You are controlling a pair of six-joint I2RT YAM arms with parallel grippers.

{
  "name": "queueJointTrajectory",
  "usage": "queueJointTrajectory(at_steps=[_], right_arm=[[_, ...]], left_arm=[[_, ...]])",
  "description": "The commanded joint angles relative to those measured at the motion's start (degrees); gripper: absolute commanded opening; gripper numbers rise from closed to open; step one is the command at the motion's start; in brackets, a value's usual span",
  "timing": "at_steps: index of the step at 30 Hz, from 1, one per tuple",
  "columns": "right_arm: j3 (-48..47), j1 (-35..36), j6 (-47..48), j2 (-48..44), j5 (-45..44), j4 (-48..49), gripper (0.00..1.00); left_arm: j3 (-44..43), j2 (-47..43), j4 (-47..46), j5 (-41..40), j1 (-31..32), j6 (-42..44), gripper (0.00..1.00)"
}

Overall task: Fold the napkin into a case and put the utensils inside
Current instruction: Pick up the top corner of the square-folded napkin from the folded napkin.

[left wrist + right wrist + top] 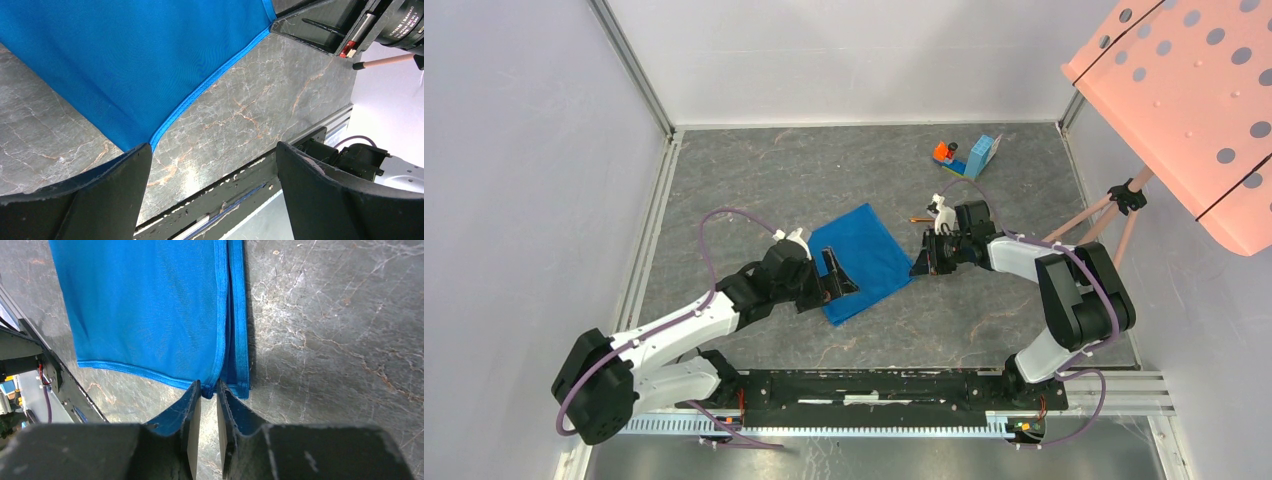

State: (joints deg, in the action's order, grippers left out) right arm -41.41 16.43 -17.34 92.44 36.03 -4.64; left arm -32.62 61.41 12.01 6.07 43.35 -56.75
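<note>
The bright blue napkin (864, 255) lies folded on the grey marble table between my two arms. My left gripper (839, 277) is open at its near-left edge. In the left wrist view the left gripper (212, 147) has its jaws spread wide, one finger (100, 190) over the napkin's (125, 60) near corner and holding nothing. My right gripper (919, 265) is slightly open around the napkin's right corner. In the right wrist view the right gripper (209, 388) has between its fingers the hemmed corner of the napkin (150, 305), which shows two stacked layers. A thin copper utensil (921, 219) lies just behind the right wrist.
Orange and light-blue toy blocks (969, 155) stand at the back right. A perforated pink panel (1194, 100) on a tripod hangs over the right side. The black base rail (874, 385) runs along the near edge. White walls enclose the table.
</note>
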Motion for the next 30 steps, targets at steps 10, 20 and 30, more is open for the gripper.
queueJointTrajectory(at_steps=[10, 20, 30], right_arm=[[-2.6, 0.6, 0.6, -1.7, -0.8, 0.3, 0.26], [-2.6, 1.3, 0.5, -1.3, -0.4, 0.6, 0.09], [-8.8, 10.6, -9.3, 4.8, 2.0, 13.0, 0.0]], left_arm=[[-0.3, -1.1, 0.2, -0.9, -1.0, -0.4, 1.0], [0.1, -1.4, 0.5, -1.4, -1.5, -0.5, 1.0], [5.2, -7.5, 6.0, -5.8, -7.3, -5.6, 0.96]])
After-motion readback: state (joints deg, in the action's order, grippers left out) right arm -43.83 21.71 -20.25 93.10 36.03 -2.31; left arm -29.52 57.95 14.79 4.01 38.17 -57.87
